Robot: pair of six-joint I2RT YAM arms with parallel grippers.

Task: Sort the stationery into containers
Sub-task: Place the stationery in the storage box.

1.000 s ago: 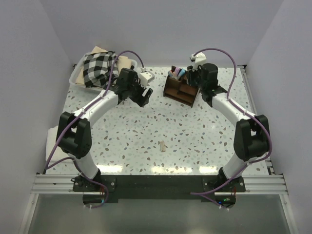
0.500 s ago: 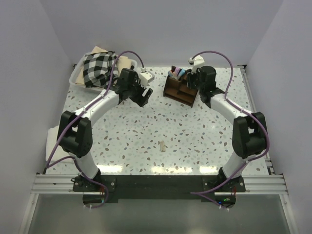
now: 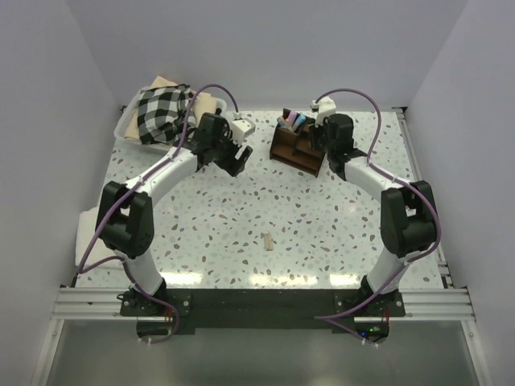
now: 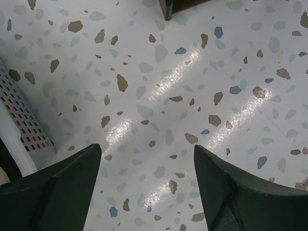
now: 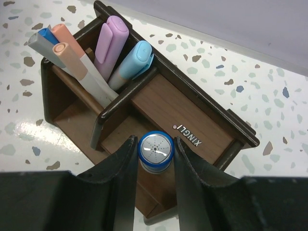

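The dark brown wooden organizer (image 3: 296, 149) stands at the back of the table and fills the right wrist view (image 5: 187, 115). Its back compartments hold a light purple marker (image 5: 111, 43), a light blue marker (image 5: 134, 60) and white pens with orange ends (image 5: 79, 65). My right gripper (image 5: 155, 154) is shut on a short blue cylinder (image 5: 155, 150), held upright over a lower compartment. A small beige stub (image 3: 267, 240) lies on the table in front. My left gripper (image 4: 147, 192) (image 3: 237, 157) is open and empty above bare table, left of the organizer.
A white plastic tub (image 3: 133, 129) with checked cloth (image 3: 161, 112) stands at the back left; its perforated wall shows in the left wrist view (image 4: 21, 120). Beige folded cloth (image 3: 211, 102) lies beside it. Walls close in on three sides.
My right gripper has come down over the organizer with the blue cylinder in it. The left arm has barely moved.
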